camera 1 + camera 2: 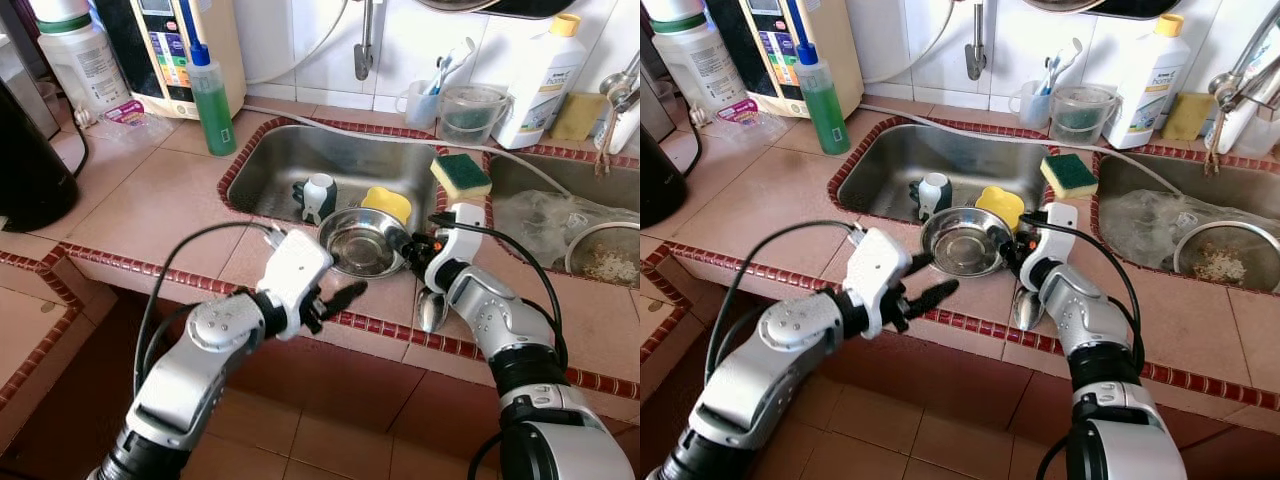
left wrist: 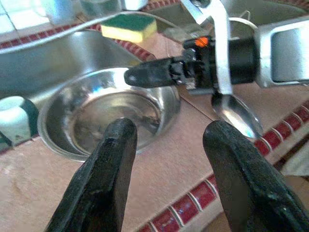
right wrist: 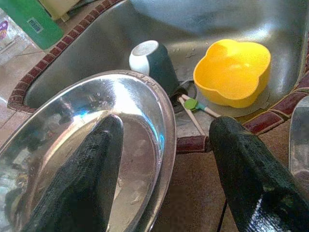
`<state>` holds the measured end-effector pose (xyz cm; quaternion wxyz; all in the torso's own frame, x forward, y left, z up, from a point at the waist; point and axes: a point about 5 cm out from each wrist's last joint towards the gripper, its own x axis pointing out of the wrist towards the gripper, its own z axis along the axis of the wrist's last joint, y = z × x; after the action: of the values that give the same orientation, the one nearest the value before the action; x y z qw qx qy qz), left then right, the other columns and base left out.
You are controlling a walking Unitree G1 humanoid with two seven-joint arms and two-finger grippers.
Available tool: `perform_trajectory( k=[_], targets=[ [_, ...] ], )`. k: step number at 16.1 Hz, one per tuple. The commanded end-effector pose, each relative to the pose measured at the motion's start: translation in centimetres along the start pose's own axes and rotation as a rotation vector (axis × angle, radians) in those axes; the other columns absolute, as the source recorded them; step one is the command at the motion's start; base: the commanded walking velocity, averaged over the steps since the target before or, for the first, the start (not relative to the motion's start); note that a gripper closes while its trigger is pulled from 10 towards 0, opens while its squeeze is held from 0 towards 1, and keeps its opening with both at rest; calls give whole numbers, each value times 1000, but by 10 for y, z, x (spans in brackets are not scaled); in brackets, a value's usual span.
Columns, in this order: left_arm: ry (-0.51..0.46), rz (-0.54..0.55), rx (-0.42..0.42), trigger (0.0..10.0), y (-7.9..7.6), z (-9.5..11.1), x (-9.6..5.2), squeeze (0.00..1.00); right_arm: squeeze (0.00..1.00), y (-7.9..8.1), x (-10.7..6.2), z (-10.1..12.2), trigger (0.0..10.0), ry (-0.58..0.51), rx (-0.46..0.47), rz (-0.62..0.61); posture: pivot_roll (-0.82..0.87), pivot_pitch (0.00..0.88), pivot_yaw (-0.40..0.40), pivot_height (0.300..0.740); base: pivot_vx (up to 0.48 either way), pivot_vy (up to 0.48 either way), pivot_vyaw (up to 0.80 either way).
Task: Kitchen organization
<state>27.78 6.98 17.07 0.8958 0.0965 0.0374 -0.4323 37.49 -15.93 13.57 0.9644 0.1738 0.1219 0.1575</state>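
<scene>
Head views: a steel bowl (image 1: 362, 242) sits on the counter edge (image 1: 180, 215) by the sink (image 1: 330, 160), between both grippers. Left wrist view: the left gripper (image 2: 169, 145), fingers spread, points at the bowl. Right wrist view: the right gripper (image 3: 166, 140), spread, straddles its rim. A nudge could tip the bowl into the sink.

A shiny silver bowl (image 1: 362, 243), yellow cup (image 3: 233, 72), green-topped yellow sponge (image 1: 460, 176), and green bottle (image 1: 211, 100).
</scene>
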Motion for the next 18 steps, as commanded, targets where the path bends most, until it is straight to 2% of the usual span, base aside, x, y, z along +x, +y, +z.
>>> perform_trajectory(
  k=[1,3,4,5,6,7,10,12,13,18],
  targets=[
    [-4,-14,16,10000,-3,3,-1,0,0,0,2,-3,8353,39,9,-3,-161,113,39,740,0,0,0],
    [-2,-12,16,10000,-2,3,-1,0,0,0,2,-5,5961,60,12,-7,-160,113,38,740,0,0,0],
    [-2,-12,16,10000,-2,3,-1,0,0,-1,2,-6,2706,72,20,-13,-160,112,37,740,0,0,0],
    [0,-11,15,10000,-2,4,-1,0,0,-1,2,-6,2157,80,21,-18,-161,110,37,740,0,0,0],
    [1,-11,15,10000,-2,4,-1,0,0,-1,2,-6,314,82,24,-16,-162,111,37,740,0,0,0],
    [2,-10,16,10000,-2,3,-1,0,0,-1,2,-6,0,87,29,-12,-163,110,38,740,0,0,0],
    [-1,-8,19,10000,-2,4,0,0,0,-2,2,-5,0,92,44,-18,-166,108,39,740,0,0,0],
    [-4,-5,22,10000,-1,5,1,0,0,-3,2,-5,392,91,55,-20,-165,109,39,740,0,0,0],
    [-5,-5,24,10000,-1,6,1,0,0,-3,2,-4,0,89,56,-13,-165,107,38,740,0,0,0],
    [-8,3,25,10000,0,7,1,0,0,-3,2,-2,0,92,65,-22,-161,104,33,740,0,0,0]
  ],
)
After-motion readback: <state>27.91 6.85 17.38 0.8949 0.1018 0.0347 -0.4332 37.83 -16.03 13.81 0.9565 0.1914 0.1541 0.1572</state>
